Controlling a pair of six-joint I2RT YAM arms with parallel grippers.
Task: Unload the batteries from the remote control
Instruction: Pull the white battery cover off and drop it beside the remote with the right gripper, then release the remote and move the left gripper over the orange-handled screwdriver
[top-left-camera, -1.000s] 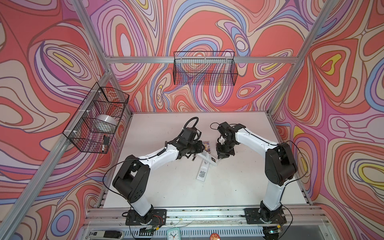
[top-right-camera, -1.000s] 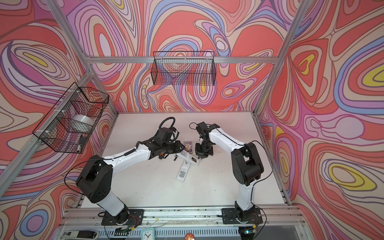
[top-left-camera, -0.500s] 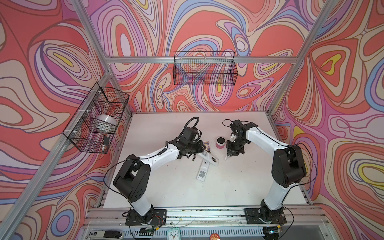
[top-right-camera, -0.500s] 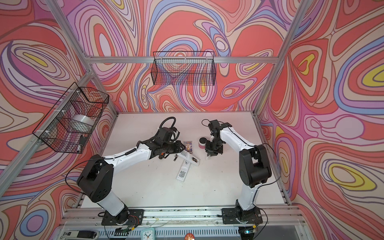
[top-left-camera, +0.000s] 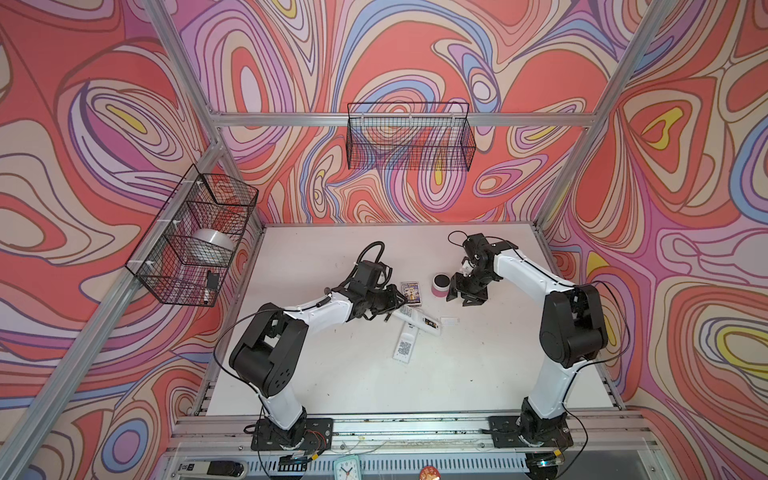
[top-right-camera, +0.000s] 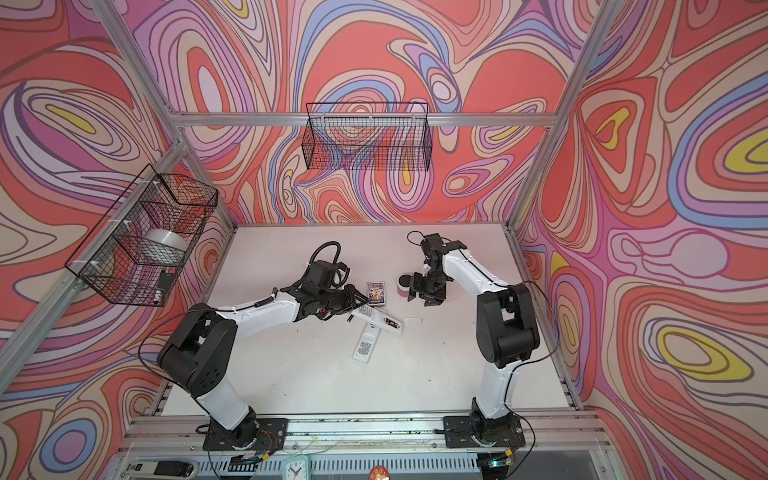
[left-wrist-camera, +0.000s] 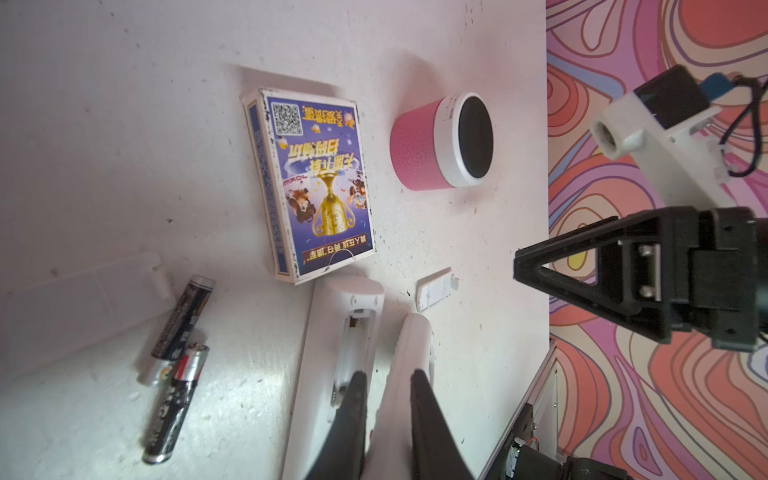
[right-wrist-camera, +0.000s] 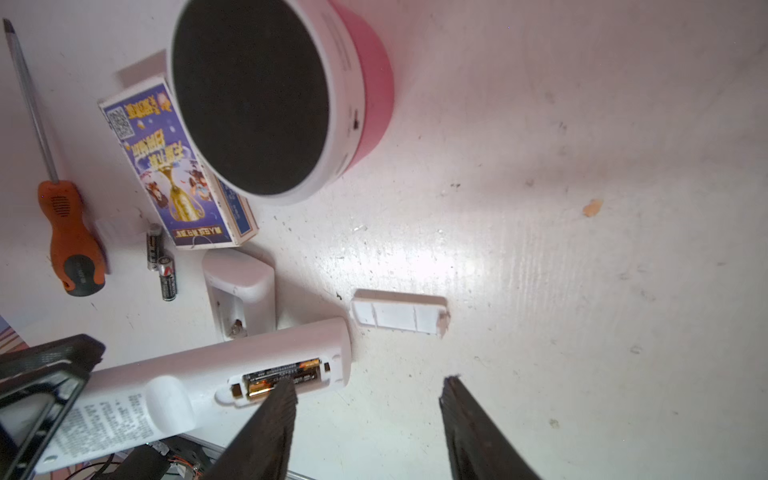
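1. Judging by the table (right-wrist-camera: 540, 187), the unloading is partly done: two loose batteries (right-wrist-camera: 167, 278) lie touching each other beside the card box (right-wrist-camera: 174, 178), near the screwdriver (right-wrist-camera: 72, 245).
2. The emptied remote (right-wrist-camera: 243, 282) lies flat with its bay bare, and a white cover (right-wrist-camera: 399, 318) rests just beside the end of the loaded remote (right-wrist-camera: 187, 365).
3. The loaded remote has its bay uncovered, with seated batteries (right-wrist-camera: 295, 372) showing a gold end inside.
4. The left gripper (left-wrist-camera: 387, 374) is clamped on that remote's body, holding it up off the table.
5. The right gripper (right-wrist-camera: 369, 380) hangs with fingers apart and empty, just beside the open bay and near the pink speaker (right-wrist-camera: 374, 83).
6. What is left, I judge, is lifting the seated batteries out.
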